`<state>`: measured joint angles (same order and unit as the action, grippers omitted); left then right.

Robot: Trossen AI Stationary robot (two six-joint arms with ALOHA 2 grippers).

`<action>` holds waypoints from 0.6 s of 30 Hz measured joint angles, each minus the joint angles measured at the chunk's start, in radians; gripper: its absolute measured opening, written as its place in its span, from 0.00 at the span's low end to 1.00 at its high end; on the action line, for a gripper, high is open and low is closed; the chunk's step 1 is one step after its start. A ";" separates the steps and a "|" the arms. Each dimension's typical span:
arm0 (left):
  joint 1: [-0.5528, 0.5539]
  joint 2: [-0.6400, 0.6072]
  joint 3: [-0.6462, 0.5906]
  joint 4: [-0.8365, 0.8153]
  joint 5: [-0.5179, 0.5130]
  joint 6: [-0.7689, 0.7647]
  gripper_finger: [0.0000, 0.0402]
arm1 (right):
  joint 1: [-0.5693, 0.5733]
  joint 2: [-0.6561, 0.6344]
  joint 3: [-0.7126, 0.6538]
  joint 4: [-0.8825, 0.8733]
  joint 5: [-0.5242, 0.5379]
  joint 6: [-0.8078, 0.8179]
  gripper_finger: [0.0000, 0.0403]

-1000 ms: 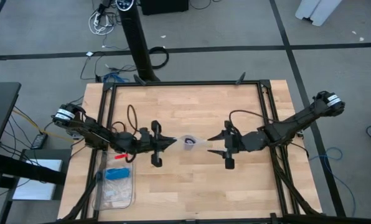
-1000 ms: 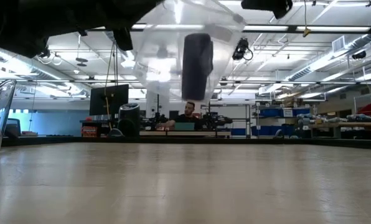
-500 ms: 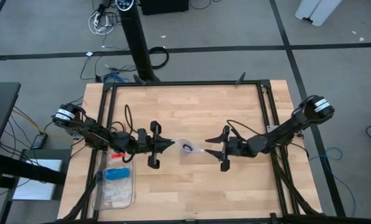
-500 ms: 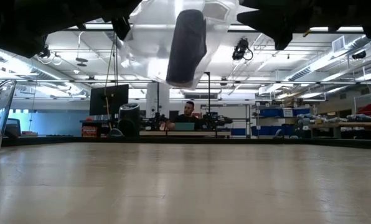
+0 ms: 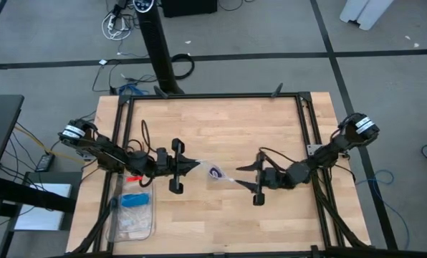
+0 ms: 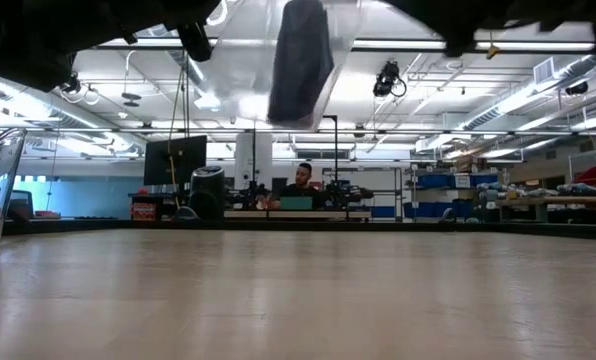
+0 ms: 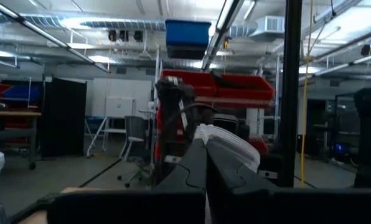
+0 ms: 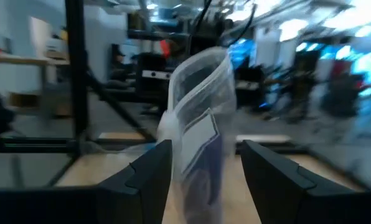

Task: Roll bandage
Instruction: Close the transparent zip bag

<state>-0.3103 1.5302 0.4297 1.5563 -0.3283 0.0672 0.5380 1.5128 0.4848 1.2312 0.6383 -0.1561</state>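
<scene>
Above the worktop (image 5: 221, 140), the shut left tool (image 5: 196, 166) is pinching a clear bag (image 5: 215, 172) with the bandage (image 5: 216, 172) inside; the right tool (image 5: 243, 177) is half open, holding nothing.

A: In the low view, how much of the bandage (image 6: 300, 60) shows?
B: Only its lower part; the top is cut off by the edge, like the clear bag (image 6: 240, 70) around it.
A: And from the right wrist?
B: Blurred. Whether the open right gripper (image 8: 203, 163) touches the bag, I cannot tell.
</scene>
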 joint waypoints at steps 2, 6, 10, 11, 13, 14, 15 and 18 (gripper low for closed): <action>0.000 -0.015 0.000 0.001 0.000 0.003 0.00 | 0.047 -0.045 -0.007 -0.010 0.111 -0.092 0.49; 0.000 -0.047 0.000 -0.012 -0.001 0.010 0.00 | 0.123 -0.128 -0.012 -0.061 0.286 -0.257 0.47; 0.002 -0.046 0.000 -0.024 -0.019 0.017 0.00 | 0.141 -0.174 -0.012 -0.111 0.300 -0.240 0.41; 0.003 -0.046 0.000 -0.023 -0.021 0.025 0.00 | 0.135 -0.177 -0.012 -0.144 0.283 -0.210 0.39; 0.003 -0.047 0.000 -0.029 -0.032 0.030 0.00 | 0.109 -0.177 -0.012 -0.204 0.203 -0.127 0.35; 0.003 -0.047 0.000 -0.033 -0.041 0.030 0.00 | 0.091 -0.172 -0.012 -0.224 0.155 -0.079 0.34; 0.003 -0.046 0.000 -0.033 -0.042 0.032 0.00 | 0.073 -0.161 -0.012 -0.231 0.111 -0.036 0.33; 0.003 -0.046 0.000 -0.024 -0.042 0.033 0.00 | 0.027 -0.106 -0.012 -0.188 0.059 0.016 0.29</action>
<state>-0.3077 1.4837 0.4297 1.5322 -0.3702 0.1005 0.5646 1.4063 0.4728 1.0430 0.6971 -0.1397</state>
